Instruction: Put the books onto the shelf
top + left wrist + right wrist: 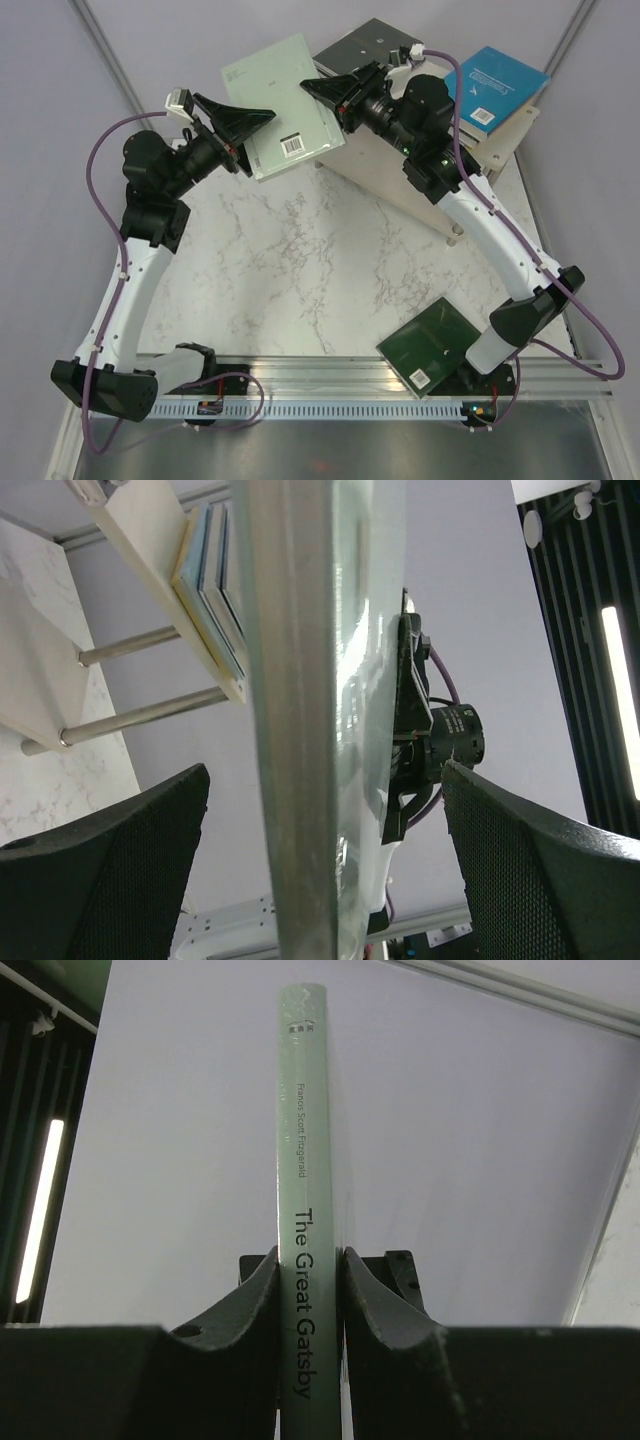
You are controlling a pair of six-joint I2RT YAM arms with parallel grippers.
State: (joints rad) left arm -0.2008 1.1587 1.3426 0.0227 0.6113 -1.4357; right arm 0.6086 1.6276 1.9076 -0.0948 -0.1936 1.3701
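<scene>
The right gripper (318,90) held the pale mint book (285,105) in the air, above the marble surface (300,260) and just left of the shelf (515,135). Its jaws pinched the book near the spine, as the right wrist view showed. The left gripper (262,118) stood at the opposite edge with its jaws spread wide, one on each side of the book, not pressing it. A cyan book (495,85) and a dark book (365,45) lay on the shelf. A dark green book (430,345) lay on the surface near the right arm's base.
</scene>
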